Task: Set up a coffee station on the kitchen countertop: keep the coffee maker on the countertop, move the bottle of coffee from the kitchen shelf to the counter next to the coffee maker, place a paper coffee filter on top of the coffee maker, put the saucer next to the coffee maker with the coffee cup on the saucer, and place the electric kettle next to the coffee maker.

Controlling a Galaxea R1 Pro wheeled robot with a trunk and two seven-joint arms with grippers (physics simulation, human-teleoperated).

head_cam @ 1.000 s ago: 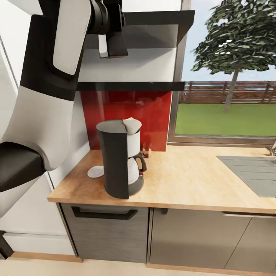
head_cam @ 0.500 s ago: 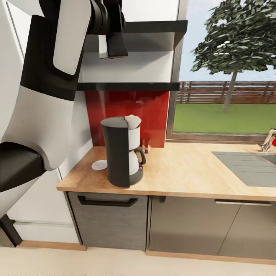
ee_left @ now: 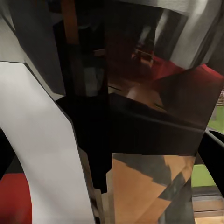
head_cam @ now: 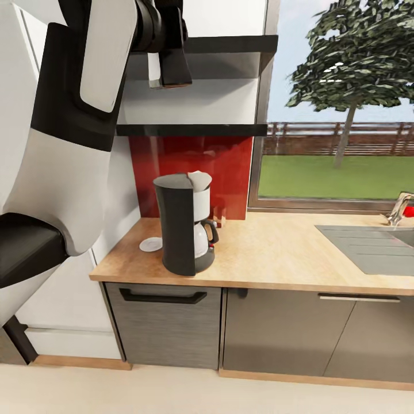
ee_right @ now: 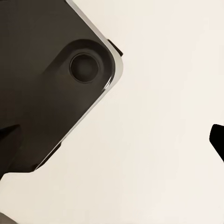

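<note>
Head view showed the coffee maker [head_cam: 185, 227] standing on the counter [head_cam: 276, 253] near its left end, a pale filter at its top, the saucer [head_cam: 150, 244] just beside it toward the wall. Something small and brown sat behind it against the red backsplash [head_cam: 190, 167]; too small to name. The left hand [head_cam: 168, 72] hung raised before the kitchen shelf [head_cam: 230, 43], fingers apart; whether it held anything, I could not tell. Left wrist view was dark and unreadable. Right wrist view showed pale floor and part of the robot's dark base, the hand's state unclear. Bringing the next item, it should be set close beside the machine without nudging the saucer.
</note>
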